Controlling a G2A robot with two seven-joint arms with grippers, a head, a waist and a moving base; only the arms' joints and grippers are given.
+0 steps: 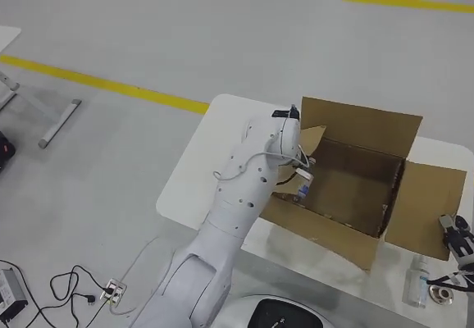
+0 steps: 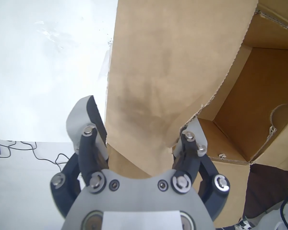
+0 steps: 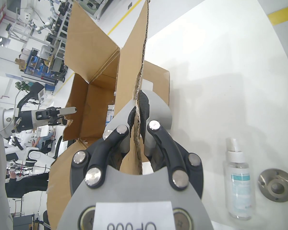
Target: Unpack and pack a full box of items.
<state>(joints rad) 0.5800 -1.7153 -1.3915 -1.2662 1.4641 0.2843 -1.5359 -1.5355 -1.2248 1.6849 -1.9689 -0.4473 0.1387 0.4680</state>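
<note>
An open brown cardboard box stands on the white table, all its flaps up or spread. My left gripper is open at the box's left side, and its fingers straddle the torn short flap. In the top view that gripper sits at the flap. My right gripper is shut on the edge of the right flap, at the box's near right corner. A small bottle lies inside the box by its left wall.
On the table to the right of the box stand a clear spray bottle and a round metal flange. The table's front edge runs just below them. Cables and a power strip lie on the floor.
</note>
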